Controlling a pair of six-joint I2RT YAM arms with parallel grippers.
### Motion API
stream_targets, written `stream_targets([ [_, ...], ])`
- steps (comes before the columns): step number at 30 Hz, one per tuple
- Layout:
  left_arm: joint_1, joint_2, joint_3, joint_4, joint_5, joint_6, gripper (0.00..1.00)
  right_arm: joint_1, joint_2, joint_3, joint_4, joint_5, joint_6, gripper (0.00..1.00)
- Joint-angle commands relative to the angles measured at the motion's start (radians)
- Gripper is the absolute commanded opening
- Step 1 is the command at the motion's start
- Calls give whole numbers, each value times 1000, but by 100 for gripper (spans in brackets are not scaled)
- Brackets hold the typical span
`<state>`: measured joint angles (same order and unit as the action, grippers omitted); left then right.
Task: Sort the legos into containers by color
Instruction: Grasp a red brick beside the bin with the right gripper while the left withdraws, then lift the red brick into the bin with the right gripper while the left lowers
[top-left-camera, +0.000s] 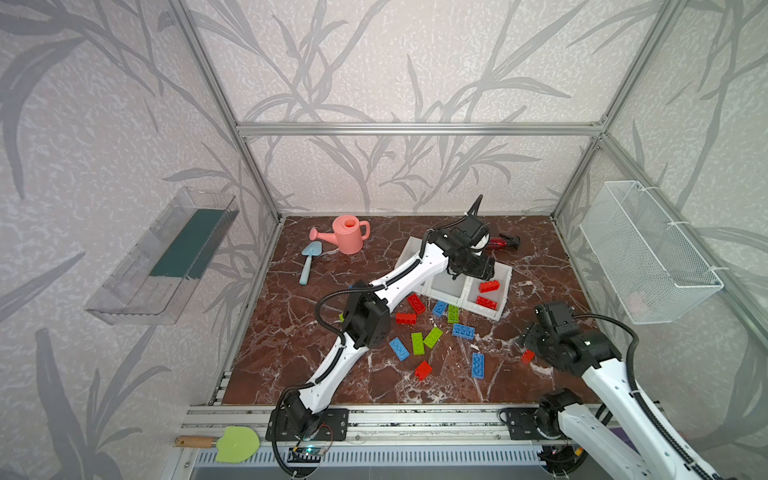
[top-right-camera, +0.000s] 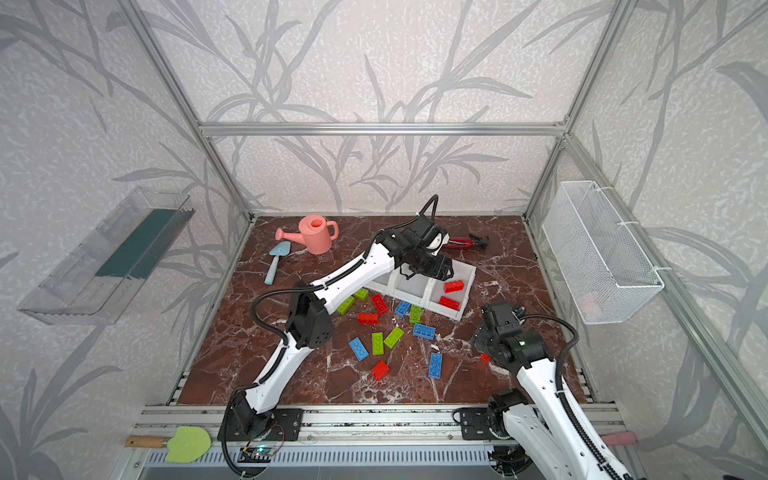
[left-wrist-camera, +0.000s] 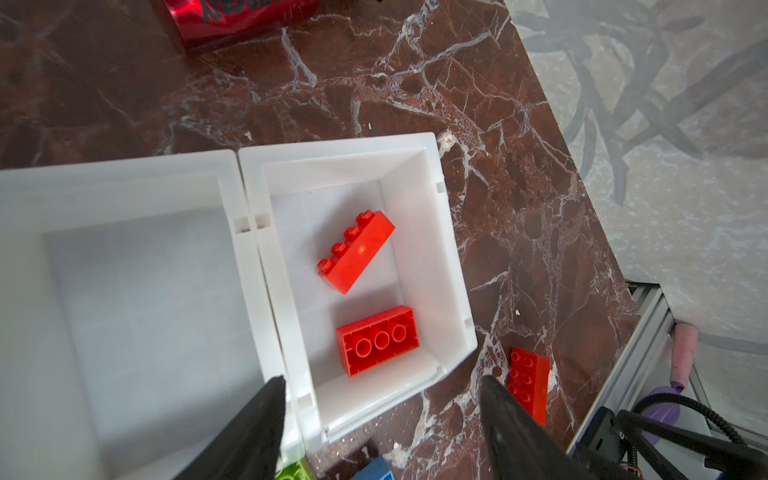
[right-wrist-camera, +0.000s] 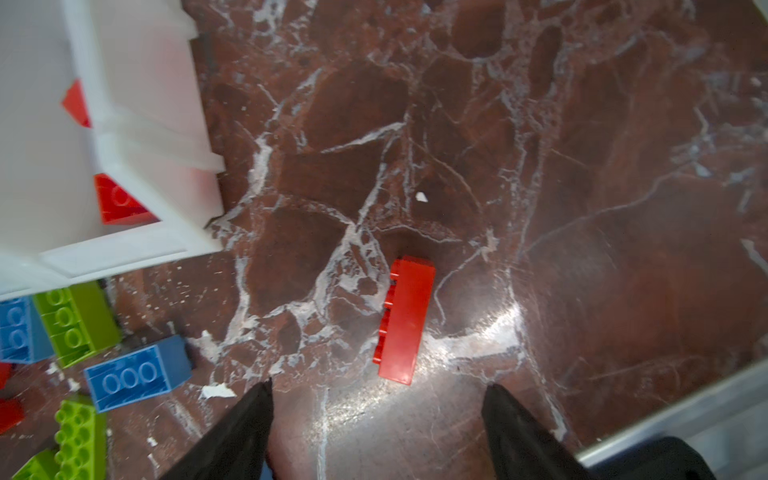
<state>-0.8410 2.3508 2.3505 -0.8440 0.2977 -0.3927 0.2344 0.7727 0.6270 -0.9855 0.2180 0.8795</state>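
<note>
Jaws spread and empty, the right tool (right-wrist-camera: 379, 390) hovers near a red brick (right-wrist-camera: 405, 320) lying on its side, studs sideways, on the glossy marble-patterned surface (top-left-camera: 291, 353); a sound pickup likely means centring over its length and closing across the narrow width, since hard, slick plastic can pivot or skid. Beyond, loose legos (top-left-camera: 417, 343) in red, blue and lime green lie scattered before the containers (top-left-camera: 444, 287), three joined white plastic bins. Over the end bin (left-wrist-camera: 451, 266), which holds two red bricks (left-wrist-camera: 376, 340), the left tool (left-wrist-camera: 383, 380) hangs open, gripping nothing. Farther back are a dark red spray bottle (top-left-camera: 505, 242) and a pink watering can (top-left-camera: 349, 233).
</note>
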Motion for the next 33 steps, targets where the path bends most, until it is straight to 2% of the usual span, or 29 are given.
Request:
stream_targets([
  [1, -11, -195, -175, 120, -61, 14, 76, -15, 11, 20, -78, 43, 71, 82],
  [8, -12, -483, -629, 348, -117, -38, 77, -63, 21, -32, 10, -25, 84, 80],
  [15, -12, -671, -970, 478, -136, -87, 76, -75, 153, -67, 120, -72, 112, 78],
  [23, -12, -827, -1211, 502, -190, -139, 75, -79, 235, -105, 243, -86, 119, 70],
  [28, -15, -898, -1306, 485, -201, -150, 74, -83, 291, -115, 290, -79, 116, 64],
  [33, -15, -998, -1398, 482, -235, -172, 74, -87, 316, -130, 334, -74, 106, 52],
])
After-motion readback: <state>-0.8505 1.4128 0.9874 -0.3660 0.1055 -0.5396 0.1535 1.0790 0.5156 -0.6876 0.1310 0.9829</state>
